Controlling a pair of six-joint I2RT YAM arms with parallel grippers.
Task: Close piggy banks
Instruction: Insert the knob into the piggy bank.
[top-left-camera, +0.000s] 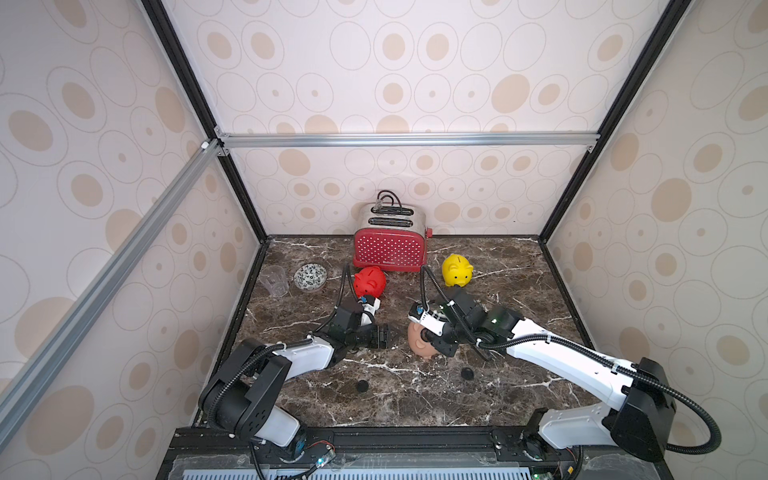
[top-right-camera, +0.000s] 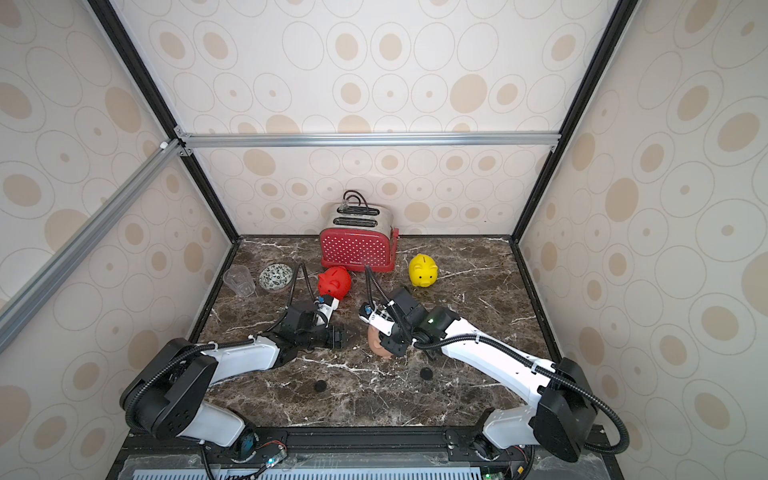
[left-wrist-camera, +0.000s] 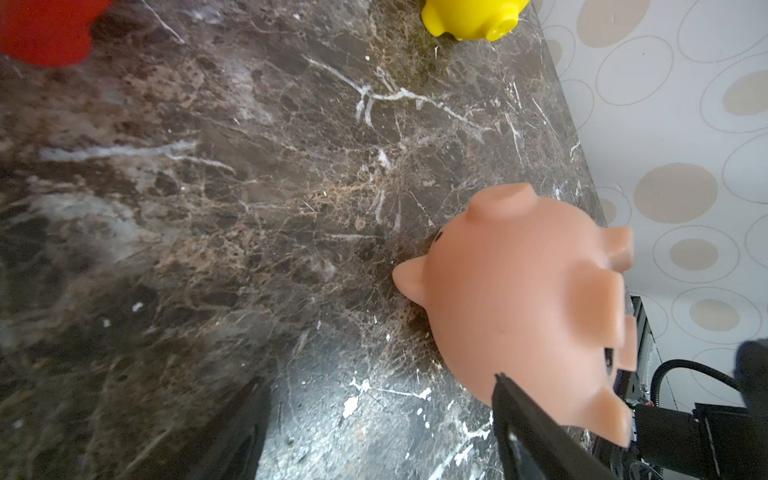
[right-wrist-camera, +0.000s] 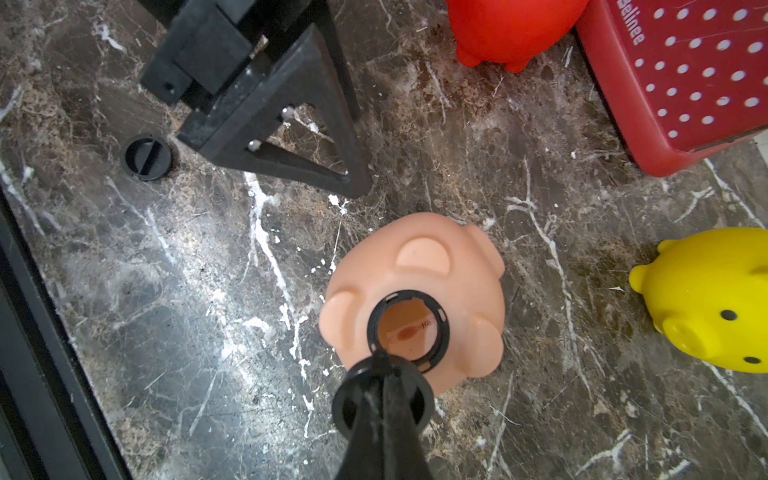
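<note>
Peach-pink piggy bank (right-wrist-camera: 415, 257): lies belly up on the table (top-left-camera: 415, 399), near the middle, between the two arms. Its belly hole (right-wrist-camera: 444, 328) is ringed by a black collar and stands open, with the inside of the pig visible through it.

Right tool (right-wrist-camera: 384, 365): fingers together, clamped on a round black plug (right-wrist-camera: 424, 399). The plug hangs at the near edge of the collar and is not seated in the hole. Whether it touches the collar cannot be told.

Left tool (top-left-camera: 384, 336): fingers apart, nothing between them. It sits low over the table just beside the peach-pink pig, on the side away from the right arm. In the left wrist view one finger (left-wrist-camera: 532, 428) overlaps the pig's flank; contact cannot be confirmed.

Red piggy bank (top-left-camera: 370, 282): upright on its feet, just in front of the red polka-dot toaster (top-left-camera: 388, 249). Yellow piggy bank (top-left-camera: 457, 270): upright, beside the toaster's other front corner, well apart from the red one. The undersides of both are hidden.

Two loose black plugs (top-left-camera: 362, 385) (top-left-camera: 468, 372) lie flat on the table nearer the arm bases.

A patterned bowl (top-left-camera: 310, 277) and a clear cup (top-left-camera: 275, 281) stand side by side near the table's left edge
</note>
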